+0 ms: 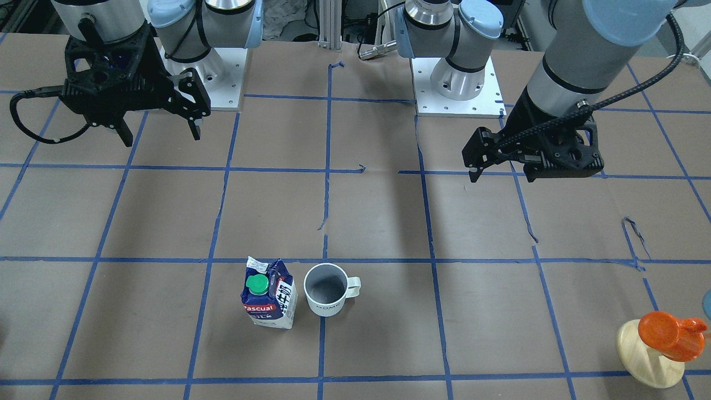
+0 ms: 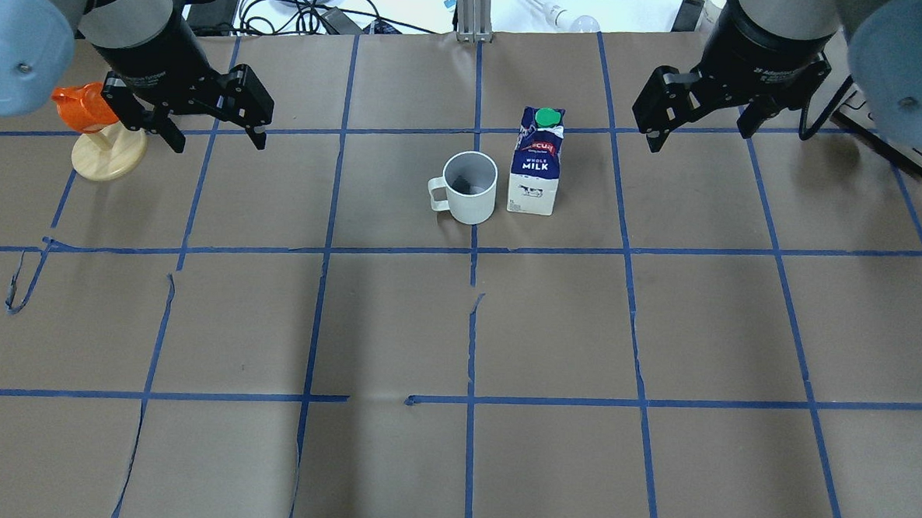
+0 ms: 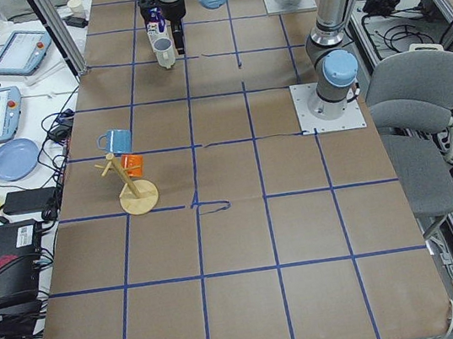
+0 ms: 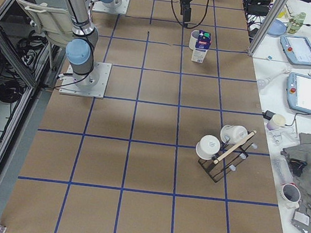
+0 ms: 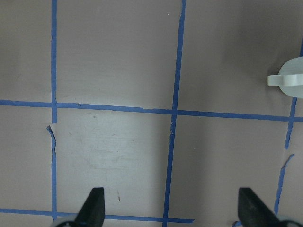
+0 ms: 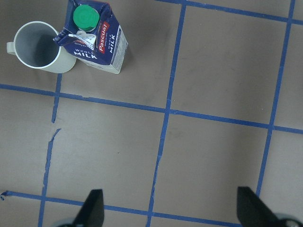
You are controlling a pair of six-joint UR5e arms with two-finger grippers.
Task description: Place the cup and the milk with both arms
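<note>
The white cup stands upright on the table's far middle, with its handle toward my left side. The milk stands upright right beside it, touching or nearly touching. Both also show in the front view, cup and milk, and in the right wrist view, cup and milk. My left gripper is open and empty, raised well to the cup's left. In the left wrist view only the cup's handle edge shows. My right gripper is open and empty, raised to the right of the milk.
An orange cup on a wooden stand sits just beside my left gripper at the far left. A rack with white mugs stands far off on my right side. Blue tape lines grid the brown table cover.
</note>
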